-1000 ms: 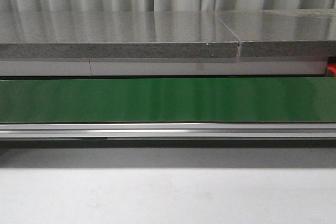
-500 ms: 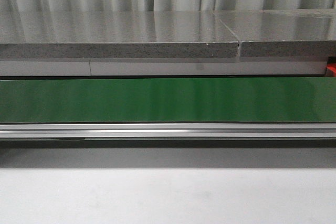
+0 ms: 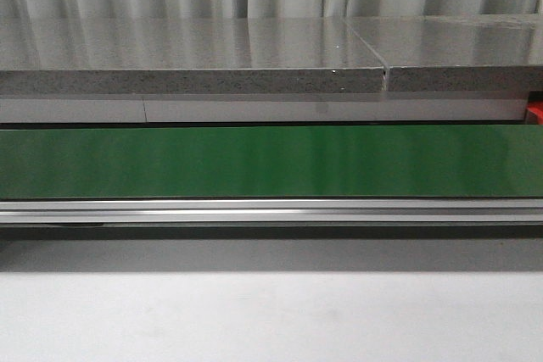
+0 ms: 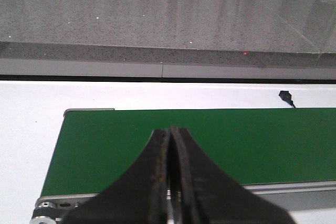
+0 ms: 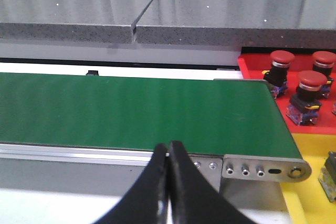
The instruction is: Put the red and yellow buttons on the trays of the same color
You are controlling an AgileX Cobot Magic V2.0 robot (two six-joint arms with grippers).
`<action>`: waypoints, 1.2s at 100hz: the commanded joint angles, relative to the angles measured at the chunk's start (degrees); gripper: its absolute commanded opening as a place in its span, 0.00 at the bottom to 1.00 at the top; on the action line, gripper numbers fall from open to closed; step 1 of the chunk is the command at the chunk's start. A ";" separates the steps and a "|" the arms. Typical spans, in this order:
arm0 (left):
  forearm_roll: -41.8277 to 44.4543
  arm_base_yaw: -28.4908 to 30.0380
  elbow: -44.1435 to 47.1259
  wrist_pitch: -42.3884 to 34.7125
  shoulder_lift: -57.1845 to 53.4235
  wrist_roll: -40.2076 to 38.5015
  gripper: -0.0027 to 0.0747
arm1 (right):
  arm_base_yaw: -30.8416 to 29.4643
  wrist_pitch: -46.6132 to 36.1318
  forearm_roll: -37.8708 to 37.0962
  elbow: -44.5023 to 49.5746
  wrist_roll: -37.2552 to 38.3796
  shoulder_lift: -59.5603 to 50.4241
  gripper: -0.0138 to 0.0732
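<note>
Jaws on both arms stay pressed together over the bare green belt (image 3: 271,161), nothing changed, with red buttons (image 5: 303,88) already on the red tray (image 5: 251,66) at right.

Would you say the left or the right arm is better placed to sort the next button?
Probably the right gripper: it hangs by the belt end beside the red tray and yellow tray.
</note>
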 commanded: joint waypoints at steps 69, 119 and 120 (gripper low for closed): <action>-0.97 -0.51 -1.55 -4.01 0.47 -0.03 0.01 | -0.21 -9.22 -0.47 -0.12 0.18 -0.92 0.02; -0.97 -0.51 -1.55 -4.01 0.47 -0.03 0.01 | -0.21 -9.22 -0.47 -0.12 0.18 -0.92 0.02; -0.97 -0.51 -1.55 -4.01 0.47 -0.03 0.01 | -0.21 -9.22 -0.47 -0.12 0.18 -0.92 0.02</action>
